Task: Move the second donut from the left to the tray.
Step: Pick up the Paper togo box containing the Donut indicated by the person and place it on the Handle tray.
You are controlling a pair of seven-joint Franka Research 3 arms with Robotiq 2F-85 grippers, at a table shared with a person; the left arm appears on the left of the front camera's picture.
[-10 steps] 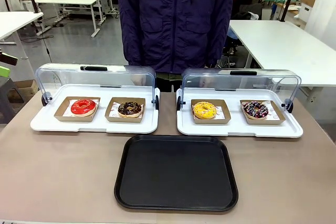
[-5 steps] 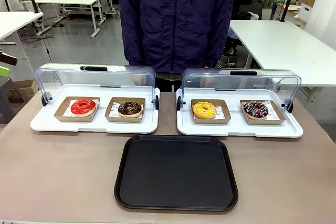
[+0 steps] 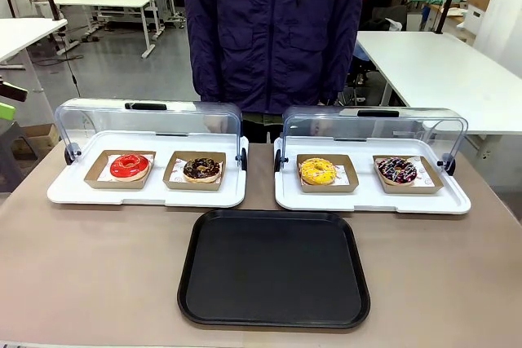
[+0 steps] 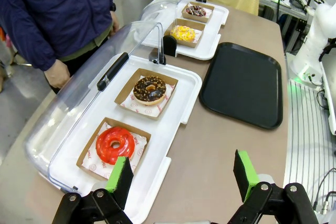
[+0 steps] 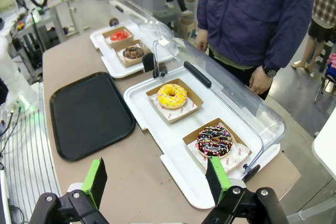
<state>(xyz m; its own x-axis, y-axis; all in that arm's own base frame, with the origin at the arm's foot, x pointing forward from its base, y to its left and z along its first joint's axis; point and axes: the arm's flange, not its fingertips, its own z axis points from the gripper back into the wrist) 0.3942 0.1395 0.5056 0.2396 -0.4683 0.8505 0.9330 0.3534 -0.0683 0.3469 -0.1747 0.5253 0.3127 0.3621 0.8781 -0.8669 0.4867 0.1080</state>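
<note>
Beyond far rim of black tray (image 3: 273, 270), chocolate donut (image 3: 201, 169) in open-lidded white tray (image 3: 147, 195)

Four donuts (image 3: 201, 169), three trays (image 3: 273, 270) (one black)

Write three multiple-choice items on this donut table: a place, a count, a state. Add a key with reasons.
1. Where does the black tray lie?
A. On the robot's side of the left case and the right case, centred between them
B. Stacked on the left case
C. Beyond both cases, at the far edge

2. How many donuts sit in the cases?
A. Two
B. Four
C. Six

3. How is the left gripper?
A. Shut on a donut
B. Open, holding nothing
C. Shut on the tray's rim

Key:
1 A: it lies in front of the gap between the cases.
2 B: the red donut and chocolate donut sit in the left case, the yellow donut and sprinkled donut in the right.
3 B: its green pads stand wide apart, gripping nothing.
</note>
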